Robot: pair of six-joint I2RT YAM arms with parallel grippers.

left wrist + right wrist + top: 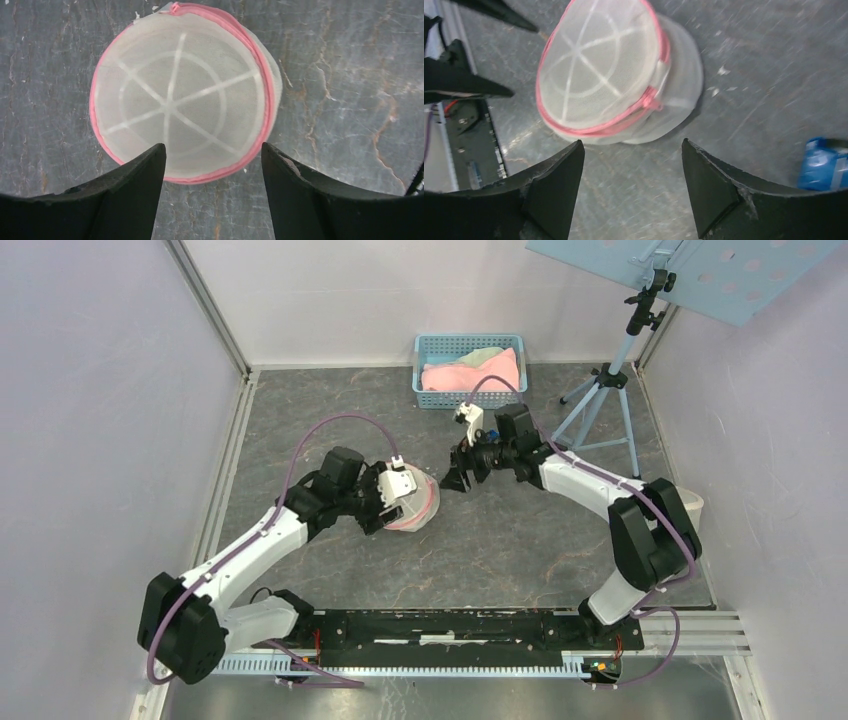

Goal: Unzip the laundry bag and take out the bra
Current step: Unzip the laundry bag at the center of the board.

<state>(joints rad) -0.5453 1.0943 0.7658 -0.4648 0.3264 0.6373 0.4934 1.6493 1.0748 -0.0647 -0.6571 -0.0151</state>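
- The laundry bag (180,95) is a round, drum-shaped pouch of white mesh. It has pink trim around its edge and white ribs crossing its top like spokes.
- It lies on the dark, stone-patterned table (520,550), left of the middle and well away from the walls.
- A pink zip line (621,122) runs round the side of the bag. In the right wrist view the top panel sits tilted above the lower part, but whether the zip is parted I cannot tell.
- Nothing inside can be made out through the mesh.
- The left gripper (212,150) hangs directly above the bag with its jaws spread apart. The near rim of the bag shows in the gap between them, and nothing is held.
- The right gripper (633,145) is just beside the bag on its right, angled down toward it. Its jaws are also wide apart and empty, with bare table between the fingertips.
- At the far edge of the table stands a blue plastic basket (470,338). It holds a folded pink cloth (465,375), with a pale green cloth (490,354) behind it.
- To the right of the basket a tripod stand (605,390) carries a blue perforated panel (700,275) overhead.
- A white container (694,506) sits at the table's right edge, behind the right arm.
- A black mounting rail (460,625) runs along the near edge, where both arms are fixed.
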